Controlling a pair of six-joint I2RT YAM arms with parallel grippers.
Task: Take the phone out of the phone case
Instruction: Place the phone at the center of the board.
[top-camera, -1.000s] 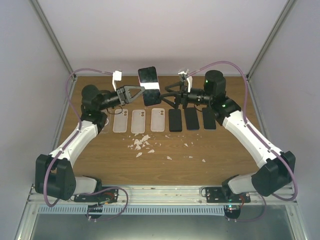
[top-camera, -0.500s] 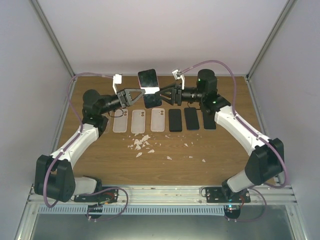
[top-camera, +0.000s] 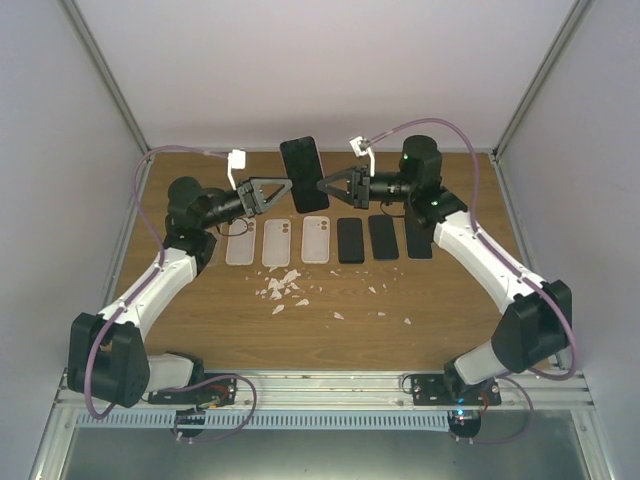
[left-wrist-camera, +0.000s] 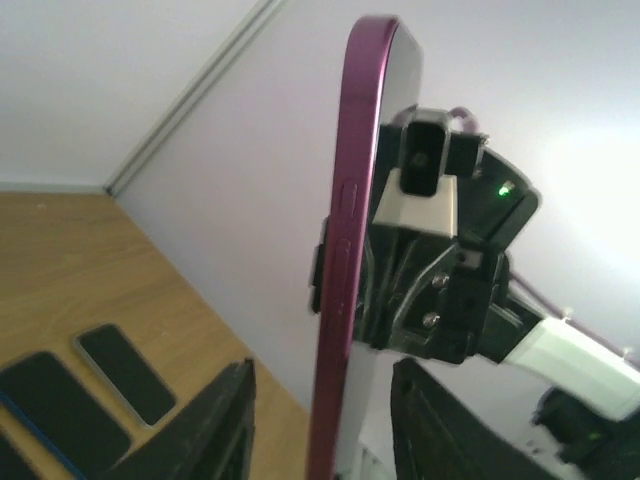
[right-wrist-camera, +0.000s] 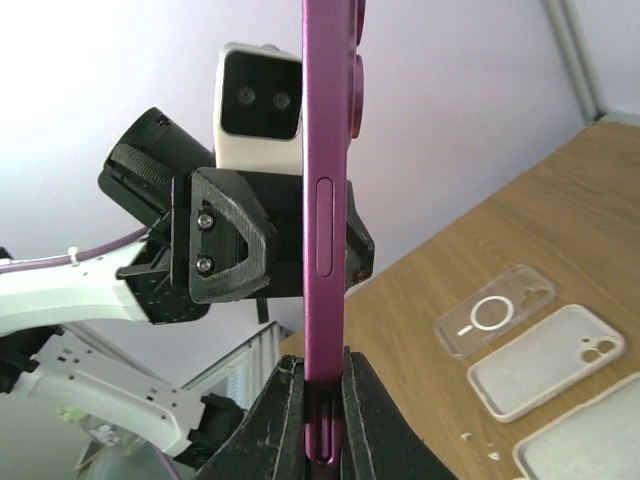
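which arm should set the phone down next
Right. The right tool is shut on the phone, the left tool stands open around it, and the row of bare phones lies on the right arm's side.

Top view: I see even, diffuse overhead light, with only soft shadows on the table. Left wrist view: the white wall blows out (glare at right) and the phone edge looks soft. Right wrist view is sharper.
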